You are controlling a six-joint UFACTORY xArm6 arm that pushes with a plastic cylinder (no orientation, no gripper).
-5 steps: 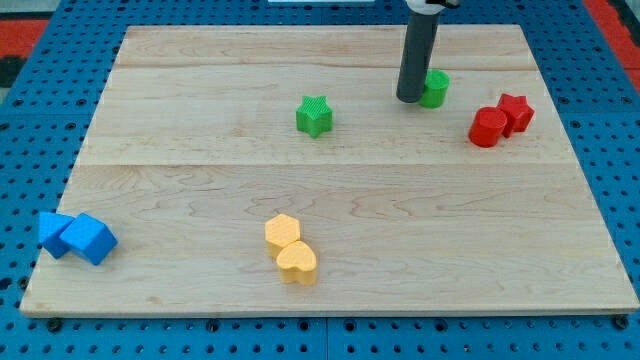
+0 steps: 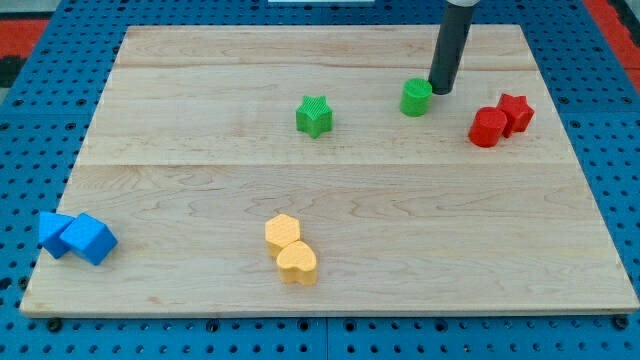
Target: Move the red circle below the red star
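Observation:
The red circle [image 2: 488, 128] sits at the view's right, touching the lower-left side of the red star [image 2: 515, 113]. My tip [image 2: 441, 89] rests on the board up and to the left of both red blocks, right next to the upper-right side of a green circle [image 2: 416, 97]. The rod rises from the tip to the view's top edge.
A green star [image 2: 314, 115] lies left of the green circle. A yellow hexagon [image 2: 282, 233] and a yellow heart [image 2: 297, 263] touch near the bottom centre. Two blue blocks [image 2: 77, 237] sit at the lower left. The wooden board [image 2: 200, 170] lies on a blue pegboard.
My tip has moved from the green circle's left side to its upper-right side. The green circle has shifted a little left and down. The red blocks have not moved.

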